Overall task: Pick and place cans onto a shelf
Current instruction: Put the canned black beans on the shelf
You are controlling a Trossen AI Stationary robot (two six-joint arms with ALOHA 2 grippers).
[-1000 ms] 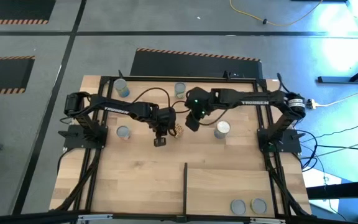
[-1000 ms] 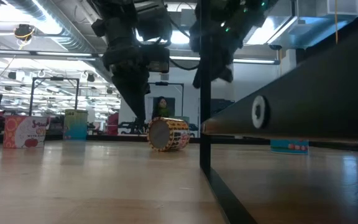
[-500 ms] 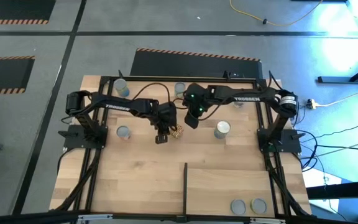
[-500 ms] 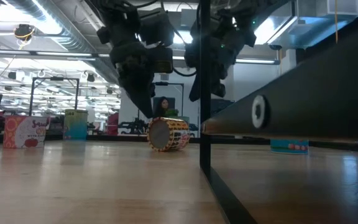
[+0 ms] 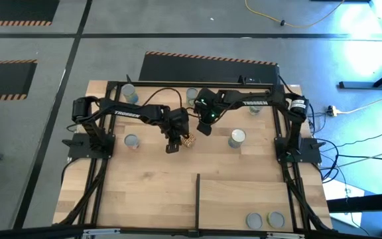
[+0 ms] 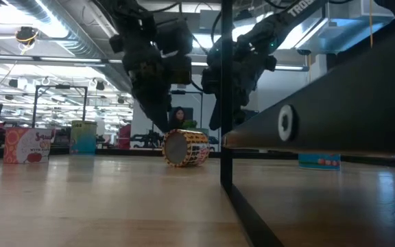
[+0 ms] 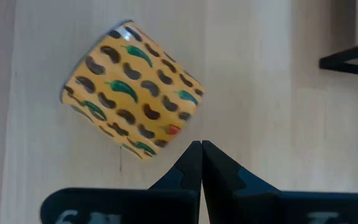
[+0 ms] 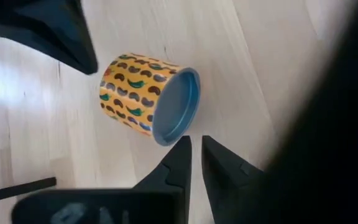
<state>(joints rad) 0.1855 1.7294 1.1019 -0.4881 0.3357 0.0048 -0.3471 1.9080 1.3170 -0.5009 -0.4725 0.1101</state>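
Note:
A yellow can [image 7: 132,99] printed with dark beans and green peppers lies on its side near the table's middle [image 5: 190,141], one round bluish end [image 8: 176,106] toward my right gripper. My left gripper [image 7: 201,148] is shut, its tips near the can's other end, slanting down from the table's left [image 5: 172,148]. My right gripper [image 8: 193,146] hangs just right of the can [image 5: 204,130], slanting down, with a narrow gap between its fingers and nothing in it. The shelf [image 5: 244,196], edged by a black bar [image 5: 197,199], holds two upright cans [image 5: 264,220]. My left gripper has its shut fingertips [image 7: 194,152] near the lying can's other flat end, coming slanting from above and from the table's left. I cannot tell whether they touch it. The can rests on the table on its side.
Upright cans stand at the far left [image 5: 130,93], far middle [image 5: 192,94], left [image 5: 132,140] and right of centre [image 5: 237,137]. In the low view the black bar [image 6: 225,103] stands in front of my right gripper. Bare wood lies toward the near left.
My right gripper has come down toward the lying can, tipping more steeply downward, its narrow gap unchanged. The can has stayed where it was.

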